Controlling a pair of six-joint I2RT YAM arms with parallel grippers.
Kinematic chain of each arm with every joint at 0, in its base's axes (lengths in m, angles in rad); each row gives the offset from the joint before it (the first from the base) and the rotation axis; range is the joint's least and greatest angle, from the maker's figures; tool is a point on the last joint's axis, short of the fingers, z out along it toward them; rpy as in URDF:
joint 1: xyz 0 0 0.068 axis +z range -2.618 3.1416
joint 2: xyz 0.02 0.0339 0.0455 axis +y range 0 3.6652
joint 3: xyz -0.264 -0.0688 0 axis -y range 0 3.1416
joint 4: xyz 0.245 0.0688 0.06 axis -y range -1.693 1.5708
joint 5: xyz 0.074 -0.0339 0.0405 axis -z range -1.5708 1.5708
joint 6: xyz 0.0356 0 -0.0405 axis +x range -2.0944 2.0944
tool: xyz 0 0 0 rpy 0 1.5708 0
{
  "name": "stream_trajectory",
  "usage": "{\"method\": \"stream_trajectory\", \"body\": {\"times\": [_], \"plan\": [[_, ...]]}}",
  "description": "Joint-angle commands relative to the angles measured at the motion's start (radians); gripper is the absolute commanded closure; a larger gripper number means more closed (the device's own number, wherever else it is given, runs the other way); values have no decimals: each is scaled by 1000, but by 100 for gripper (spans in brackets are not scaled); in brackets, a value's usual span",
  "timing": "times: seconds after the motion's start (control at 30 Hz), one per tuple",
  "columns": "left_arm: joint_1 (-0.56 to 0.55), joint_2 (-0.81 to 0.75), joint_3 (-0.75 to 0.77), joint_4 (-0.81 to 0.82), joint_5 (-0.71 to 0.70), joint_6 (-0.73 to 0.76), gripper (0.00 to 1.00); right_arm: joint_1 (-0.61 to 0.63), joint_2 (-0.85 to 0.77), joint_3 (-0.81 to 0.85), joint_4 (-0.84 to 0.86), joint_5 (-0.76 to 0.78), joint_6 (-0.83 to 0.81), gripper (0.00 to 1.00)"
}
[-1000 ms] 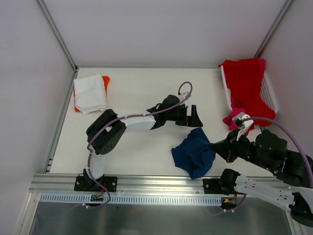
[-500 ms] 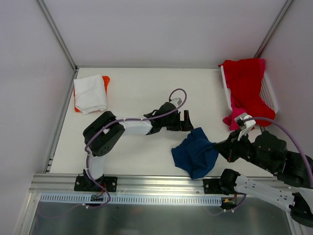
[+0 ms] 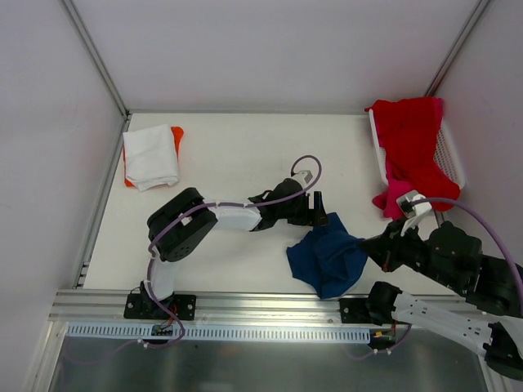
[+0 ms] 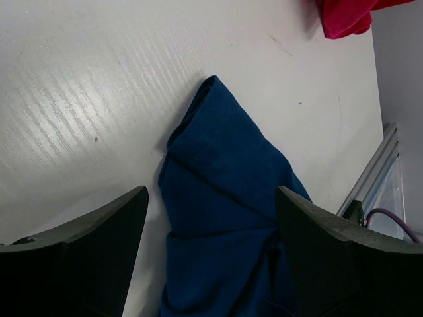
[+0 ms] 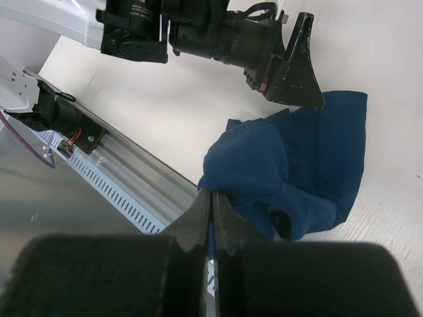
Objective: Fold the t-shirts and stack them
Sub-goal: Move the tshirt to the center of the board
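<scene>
A crumpled navy blue t-shirt lies near the table's front edge; it also shows in the left wrist view and the right wrist view. My right gripper is shut on its right edge. My left gripper is open just above the shirt's far corner, its fingers on either side of the cloth. A folded white t-shirt lies on an orange one at the back left. Red and pink t-shirts hang from the mesh basket.
The white mesh basket stands at the back right against the wall. An aluminium rail runs along the table's front edge. White walls enclose the table on three sides.
My left gripper has moved toward me and down, from behind the navy shirt to its far corner. The right gripper has stayed shut on the shirt, which has barely shifted.
</scene>
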Motion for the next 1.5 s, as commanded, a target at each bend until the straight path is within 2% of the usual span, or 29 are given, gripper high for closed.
{"method": "stream_trajectory", "body": {"times": [0.0,0.27,0.63,0.7,0.77,0.87,1.03,1.1,1.13,1.17,1.27,1.33,1.47], "plan": [[-13,31,38,54,-14,-17,24,-2,-21,-9,-9,17,22,100],[-17,103,55,108,-1,-28,39,-2,-41,-33,-14,17,27,100],[-22,134,76,121,-1,-26,54,-2,-43,-52,-12,28,22,100],[-22,137,75,120,-1,-26,59,-2,-43,-55,-12,28,22,100],[-22,141,76,120,-1,-28,69,-2,-44,-56,-12,26,22,100],[-22,146,78,118,1,-31,76,-2,-50,-61,-12,23,25,100],[-22,145,78,117,-11,-25,76,-2,-58,-67,-12,20,31,100],[-22,141,76,115,-16,-22,74,-2,-61,-70,-12,18,31,100],[-22,141,76,112,-22,-17,69,-2,-60,-71,-12,17,33,100],[-22,141,80,109,-25,-15,56,-2,-61,-72,-12,18,33,99],[-22,140,93,85,-43,1,38,-2,-55,-75,-12,18,33,100],[-22,141,116,60,-57,17,33,0,-53,-78,-12,18,33,100],[-21,155,159,31,-62,35,34,-2,-52,-78,-12,17,31,100]]}}
